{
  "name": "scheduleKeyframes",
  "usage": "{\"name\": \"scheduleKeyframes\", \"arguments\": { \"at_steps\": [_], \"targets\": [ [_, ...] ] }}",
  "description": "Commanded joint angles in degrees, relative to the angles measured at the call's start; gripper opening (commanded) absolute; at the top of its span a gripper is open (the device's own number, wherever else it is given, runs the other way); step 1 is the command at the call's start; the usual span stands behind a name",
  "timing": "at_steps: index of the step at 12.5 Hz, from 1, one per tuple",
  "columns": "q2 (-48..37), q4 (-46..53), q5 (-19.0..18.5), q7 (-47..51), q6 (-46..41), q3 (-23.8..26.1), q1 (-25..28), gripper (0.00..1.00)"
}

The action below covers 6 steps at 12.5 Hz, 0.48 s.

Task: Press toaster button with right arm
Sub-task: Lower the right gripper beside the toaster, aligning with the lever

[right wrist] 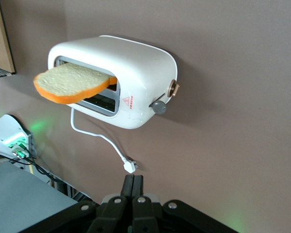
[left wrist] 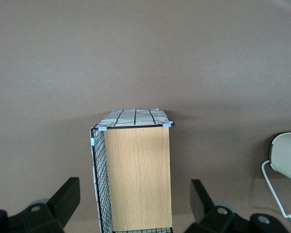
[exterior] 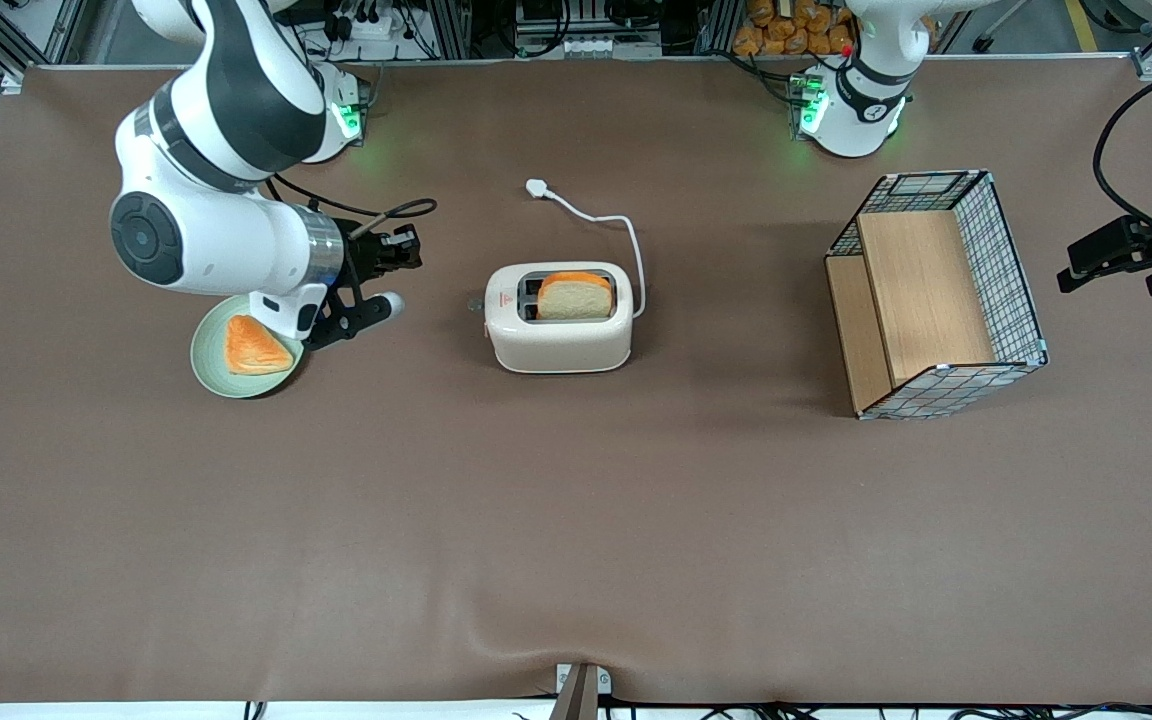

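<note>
The cream-white toaster stands mid-table with a bread slice in one slot. Its small grey toaster button protrudes from the narrow end face that faces the working arm. In the right wrist view the toaster and the button show ahead of the gripper, with a copper-coloured dial beside the button. The right arm's black gripper hovers above the table, well apart from the toaster, toward the working arm's end. Its fingers are pressed together and hold nothing.
A green plate with a bread piece lies under the right arm's wrist. The toaster's white cord and plug lie farther from the front camera. A wire-and-wood basket stands toward the parked arm's end.
</note>
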Motion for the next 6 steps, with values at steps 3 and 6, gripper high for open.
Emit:
{"name": "scheduleKeyframes", "arguments": {
  "at_steps": [3,6],
  "targets": [
    [-0.42,-3.95,5.68,0.7,5.75,0.29,2.01,0.0],
    [-0.52,-6.52,5.86,0.0,8.73,0.29,1.85,0.0]
  ]
}}
